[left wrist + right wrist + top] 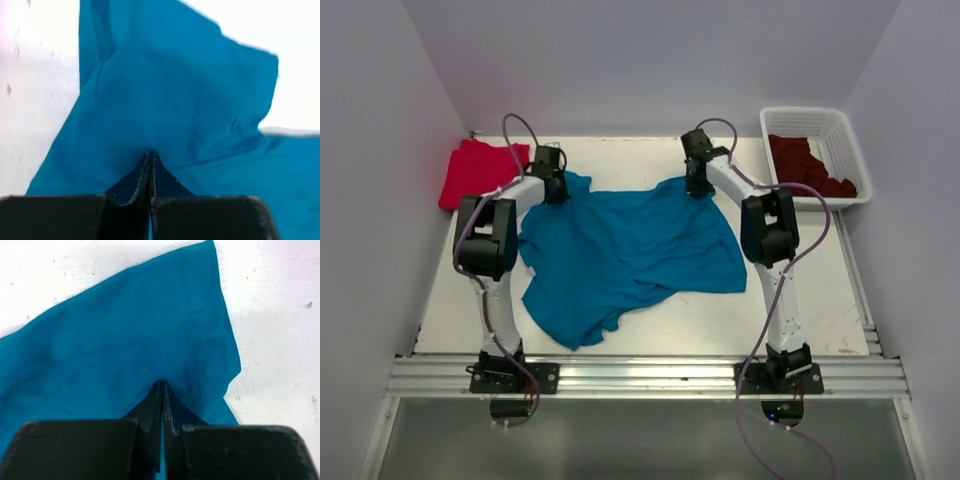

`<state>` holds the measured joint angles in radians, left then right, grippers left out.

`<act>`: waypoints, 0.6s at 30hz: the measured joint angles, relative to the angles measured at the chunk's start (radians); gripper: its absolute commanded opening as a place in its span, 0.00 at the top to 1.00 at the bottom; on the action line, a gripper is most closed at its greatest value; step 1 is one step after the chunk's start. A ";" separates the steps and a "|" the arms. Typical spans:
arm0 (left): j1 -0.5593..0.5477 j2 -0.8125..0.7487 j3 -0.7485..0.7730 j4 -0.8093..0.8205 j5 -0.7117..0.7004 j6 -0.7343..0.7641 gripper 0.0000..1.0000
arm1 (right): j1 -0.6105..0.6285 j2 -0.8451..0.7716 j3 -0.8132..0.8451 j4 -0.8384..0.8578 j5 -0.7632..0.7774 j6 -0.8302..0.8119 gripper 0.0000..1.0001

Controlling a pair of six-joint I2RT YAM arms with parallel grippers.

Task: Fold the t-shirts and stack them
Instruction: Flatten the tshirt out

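Observation:
A teal blue t-shirt (620,250) lies spread and rumpled across the middle of the table. My left gripper (556,190) is shut on its far left corner, with teal cloth (170,100) pinched between the closed fingers (142,175). At the far right corner my right gripper (698,187) is shut on the hemmed edge (200,330); its fingers (170,410) meet over the fabric. A bright red t-shirt (480,170) sits folded at the far left. Dark maroon t-shirts (808,165) lie piled in the basket.
The white lattice basket (850,140) stands at the far right corner of the table. Grey walls close in on the left, back and right. An aluminium rail (640,375) runs along the near edge, carrying both arm bases.

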<state>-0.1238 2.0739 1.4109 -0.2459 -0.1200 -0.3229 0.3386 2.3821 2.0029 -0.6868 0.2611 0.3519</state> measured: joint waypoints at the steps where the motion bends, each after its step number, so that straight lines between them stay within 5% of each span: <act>1: 0.001 0.018 0.026 0.004 0.004 0.000 1.00 | -0.003 0.005 0.010 0.001 0.002 0.002 1.00; 18: 0.028 0.465 0.698 -0.034 0.157 -0.034 1.00 | -0.116 0.174 0.289 -0.026 -0.007 0.045 1.00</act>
<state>-0.0959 2.5385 2.1094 -0.2798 0.0368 -0.3565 0.2230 2.5557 2.2917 -0.7124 0.2539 0.3965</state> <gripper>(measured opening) 0.004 0.007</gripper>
